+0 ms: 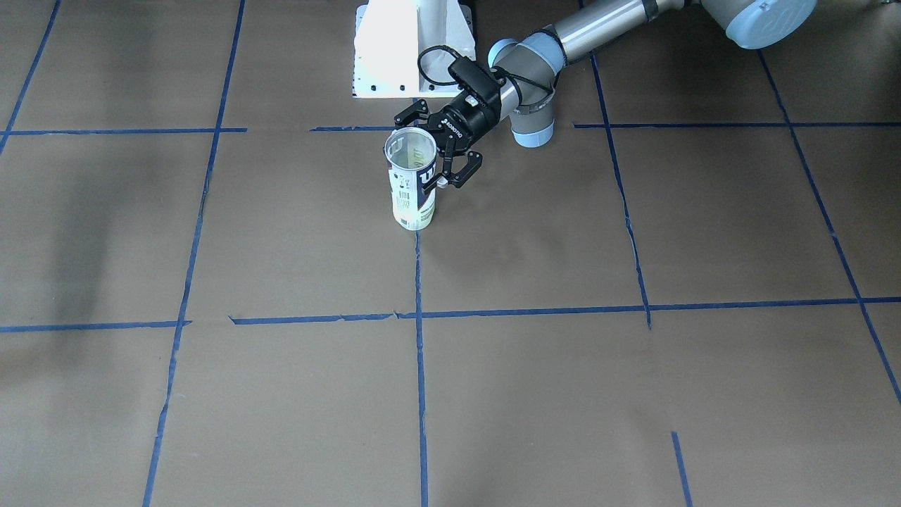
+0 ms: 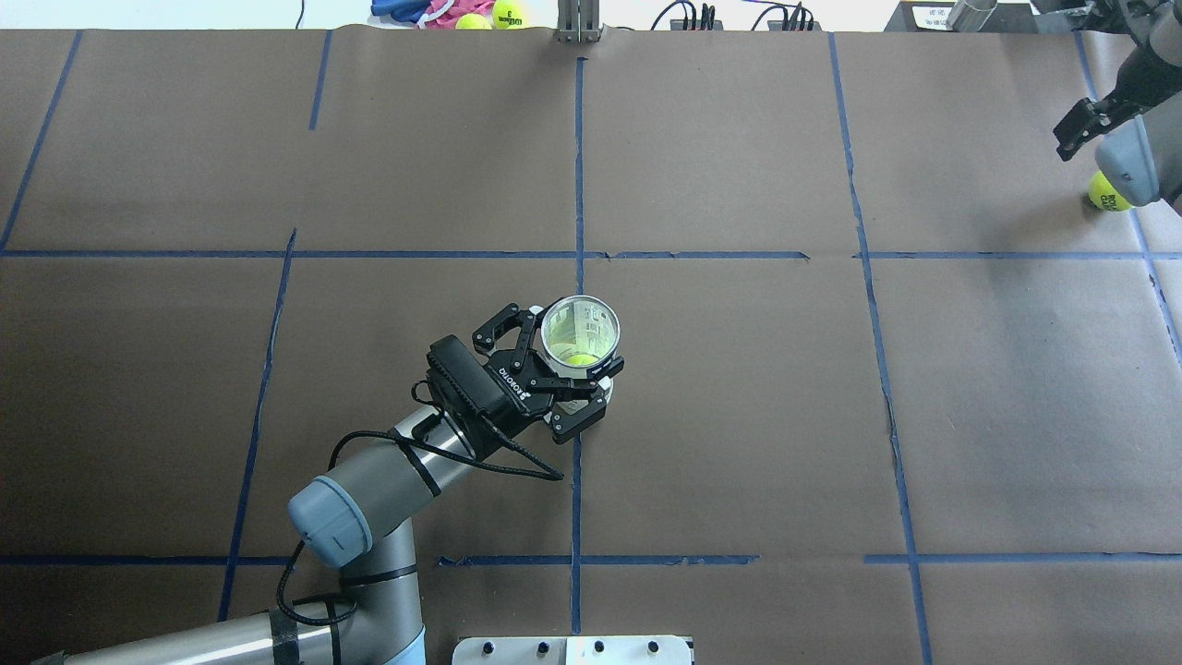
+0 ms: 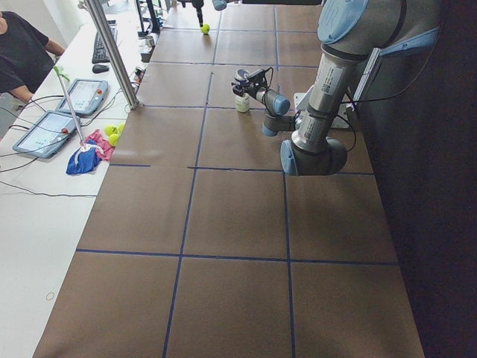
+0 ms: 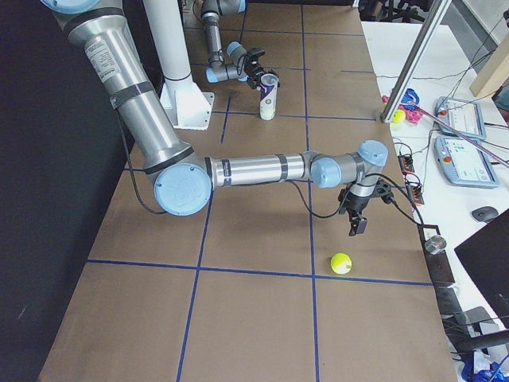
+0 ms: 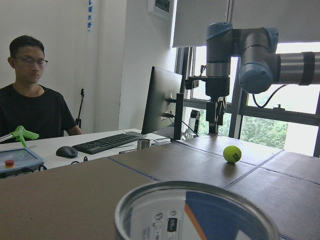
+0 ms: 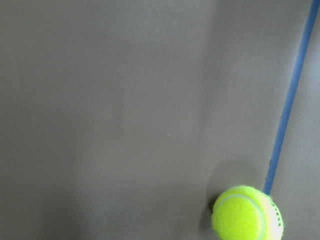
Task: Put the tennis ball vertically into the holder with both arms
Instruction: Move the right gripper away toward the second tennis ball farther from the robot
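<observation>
The holder (image 1: pixel 412 184) stands upright near the table's middle, mouth up; it also shows from overhead (image 2: pixel 580 328) and as a rim in the left wrist view (image 5: pixel 195 210). A yellow-green ball (image 2: pixel 582 360) lies at its bottom. My left gripper (image 1: pixel 438 151) has its jaws on either side of the can's upper part and is open. The tennis ball (image 2: pixel 1105 194) lies on the paper at the far right, also in the right wrist view (image 6: pixel 247 214) and the side view (image 4: pixel 342 263). My right gripper (image 4: pixel 358 221) hangs open and empty just above and beside it.
The white pedestal base (image 1: pixel 412 49) stands behind the can. Spare balls (image 2: pixel 508 13) and a cloth lie on the bench beyond the table. An operator (image 5: pixel 30 100), monitor and keyboard are at the bench. A metal post (image 4: pixel 413 64) stands at the table's edge.
</observation>
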Robot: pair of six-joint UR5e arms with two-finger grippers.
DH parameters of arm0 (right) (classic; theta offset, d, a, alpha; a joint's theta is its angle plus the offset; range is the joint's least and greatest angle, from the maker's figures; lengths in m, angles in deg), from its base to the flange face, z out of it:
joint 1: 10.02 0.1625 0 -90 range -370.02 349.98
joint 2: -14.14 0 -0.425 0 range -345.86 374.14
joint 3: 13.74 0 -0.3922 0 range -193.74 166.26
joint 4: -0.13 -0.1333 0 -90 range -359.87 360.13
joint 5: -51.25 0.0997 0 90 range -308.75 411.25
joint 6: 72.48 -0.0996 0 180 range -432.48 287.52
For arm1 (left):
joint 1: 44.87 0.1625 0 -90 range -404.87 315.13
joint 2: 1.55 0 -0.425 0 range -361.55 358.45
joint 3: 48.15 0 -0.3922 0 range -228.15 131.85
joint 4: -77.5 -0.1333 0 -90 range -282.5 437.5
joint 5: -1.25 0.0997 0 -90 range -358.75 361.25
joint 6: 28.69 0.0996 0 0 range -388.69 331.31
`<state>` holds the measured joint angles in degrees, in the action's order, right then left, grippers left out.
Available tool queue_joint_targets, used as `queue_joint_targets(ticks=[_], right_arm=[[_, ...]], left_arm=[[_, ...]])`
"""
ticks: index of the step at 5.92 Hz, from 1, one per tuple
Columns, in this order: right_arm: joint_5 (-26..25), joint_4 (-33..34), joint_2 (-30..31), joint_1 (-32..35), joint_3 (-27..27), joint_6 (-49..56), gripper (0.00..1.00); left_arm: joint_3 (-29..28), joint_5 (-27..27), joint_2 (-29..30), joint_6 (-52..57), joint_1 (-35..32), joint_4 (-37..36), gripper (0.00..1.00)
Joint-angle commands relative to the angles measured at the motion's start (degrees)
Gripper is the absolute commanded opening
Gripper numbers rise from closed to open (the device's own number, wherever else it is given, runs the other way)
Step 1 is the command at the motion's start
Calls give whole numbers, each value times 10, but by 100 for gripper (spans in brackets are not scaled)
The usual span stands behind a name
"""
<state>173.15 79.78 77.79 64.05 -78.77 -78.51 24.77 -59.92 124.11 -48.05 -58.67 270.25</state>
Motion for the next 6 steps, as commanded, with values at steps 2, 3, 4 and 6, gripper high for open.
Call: queue_joint_targets(ticks=[2,3,4,6], right_arm=[[-48,-48,18,11,47,41,100],[-54,-49,19,1,55,42,100],[-73,-79,19,-15,65,41,100],[-76,-93,17,-23,83,41,100]], left_arm=[[-1,0,-1,0,0,0,96],[-1,0,0,0,0,0,96],[0,0,0,0,0,0,96],[0,0,0,0,0,0,96]])
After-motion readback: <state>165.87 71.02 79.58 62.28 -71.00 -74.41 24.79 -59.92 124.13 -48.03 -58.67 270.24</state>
